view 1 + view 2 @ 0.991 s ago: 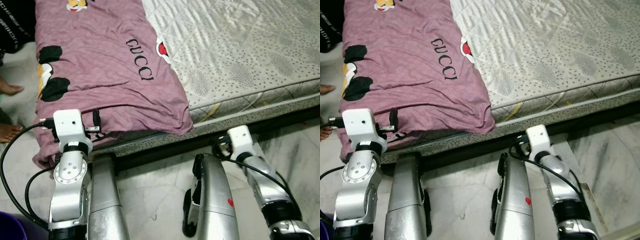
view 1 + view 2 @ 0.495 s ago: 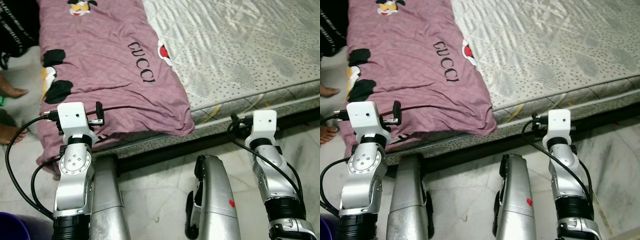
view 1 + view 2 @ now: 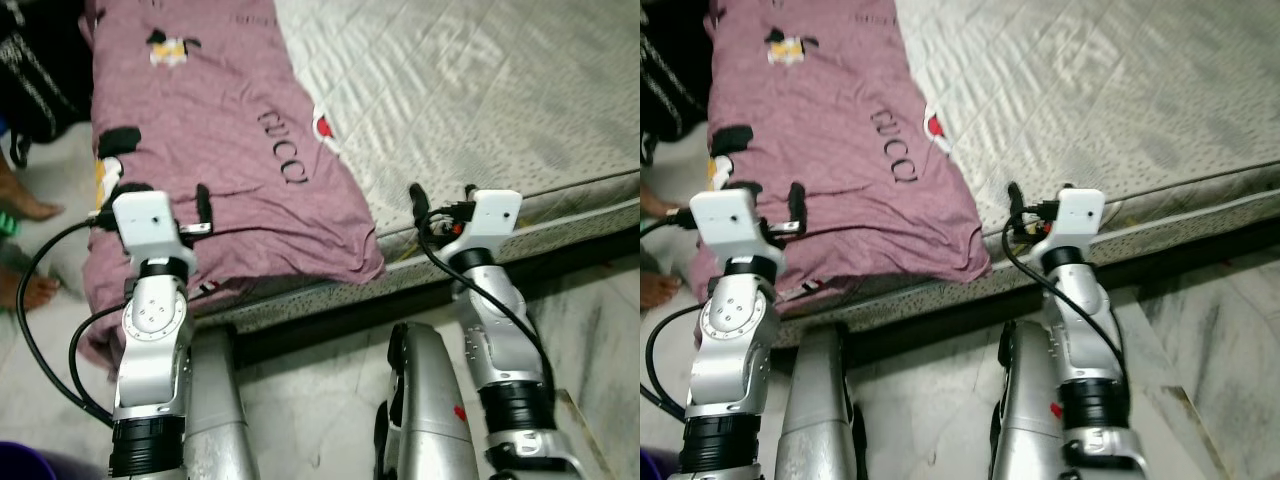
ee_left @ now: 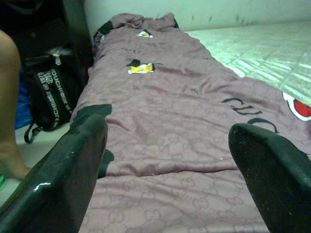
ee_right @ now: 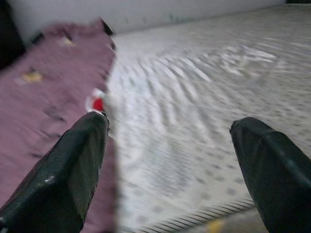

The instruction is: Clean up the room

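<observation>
A mauve blanket (image 3: 220, 150) with black lettering and cartoon prints lies along the left side of the bare quilted mattress (image 3: 480, 100). Its front end hangs over the bed's near edge. My left gripper (image 4: 167, 125) is open just above the blanket's front part, with cloth showing between its fingers (image 3: 203, 200) and nothing held. My right gripper (image 3: 442, 195) is open at the mattress's near edge, just right of the blanket's front corner. The right wrist view is blurred; the blanket edge (image 5: 43, 102) lies by one finger and the mattress (image 5: 194, 111) spreads ahead.
A black bag (image 4: 48, 92) stands on the floor left of the bed. A person's bare feet (image 3: 25, 290) are on the floor at the far left. A purple bucket rim (image 3: 20, 468) shows bottom left. Pale marble floor (image 3: 320, 380) lies before the dark bed base.
My right arm has swung up from beside the bed base to the mattress edge, nearer the blanket corner. My left gripper has edged forward over the blanket. The view has shifted a little.
</observation>
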Controlling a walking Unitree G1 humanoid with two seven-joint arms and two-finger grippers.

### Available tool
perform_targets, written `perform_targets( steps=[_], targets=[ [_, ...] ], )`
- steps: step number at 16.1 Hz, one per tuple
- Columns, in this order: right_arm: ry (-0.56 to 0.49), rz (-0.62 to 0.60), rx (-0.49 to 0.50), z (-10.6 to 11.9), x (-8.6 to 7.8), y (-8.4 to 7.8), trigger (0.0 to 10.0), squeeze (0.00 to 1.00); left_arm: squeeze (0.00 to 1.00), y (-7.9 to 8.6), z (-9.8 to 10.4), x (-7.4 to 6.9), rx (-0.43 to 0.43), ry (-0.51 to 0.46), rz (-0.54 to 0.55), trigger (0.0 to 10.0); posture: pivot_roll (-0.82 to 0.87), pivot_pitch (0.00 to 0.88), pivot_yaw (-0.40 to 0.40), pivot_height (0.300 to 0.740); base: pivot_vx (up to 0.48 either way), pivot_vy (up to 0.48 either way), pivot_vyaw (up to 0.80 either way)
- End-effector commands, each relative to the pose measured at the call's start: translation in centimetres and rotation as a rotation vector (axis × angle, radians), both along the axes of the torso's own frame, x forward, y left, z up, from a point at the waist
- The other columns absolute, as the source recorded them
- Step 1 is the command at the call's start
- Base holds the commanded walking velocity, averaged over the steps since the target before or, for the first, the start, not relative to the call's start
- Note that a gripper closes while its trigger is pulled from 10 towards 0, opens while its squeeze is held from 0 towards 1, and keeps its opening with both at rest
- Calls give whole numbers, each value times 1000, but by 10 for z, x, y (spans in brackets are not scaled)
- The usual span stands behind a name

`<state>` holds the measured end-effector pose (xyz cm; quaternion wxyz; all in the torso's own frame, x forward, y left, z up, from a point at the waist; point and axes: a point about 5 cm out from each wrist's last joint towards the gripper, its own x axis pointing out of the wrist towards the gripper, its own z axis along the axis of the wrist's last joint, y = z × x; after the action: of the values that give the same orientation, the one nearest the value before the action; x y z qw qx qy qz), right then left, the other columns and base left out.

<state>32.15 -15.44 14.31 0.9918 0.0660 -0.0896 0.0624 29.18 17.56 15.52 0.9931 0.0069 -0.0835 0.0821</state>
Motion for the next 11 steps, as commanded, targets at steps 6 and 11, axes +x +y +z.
perform_targets(
  steps=[6,11],
  targets=[
    [-41,19,60,10,-1,6,10000,0,0,-4,1,3,1,-26,-25,10000,30,72,40,504,0,0,0],
    [-60,37,86,16,0,14,10000,0,0,-5,-7,0,6,-4,-38,10000,26,84,49,552,0,0,0]
  ],
)
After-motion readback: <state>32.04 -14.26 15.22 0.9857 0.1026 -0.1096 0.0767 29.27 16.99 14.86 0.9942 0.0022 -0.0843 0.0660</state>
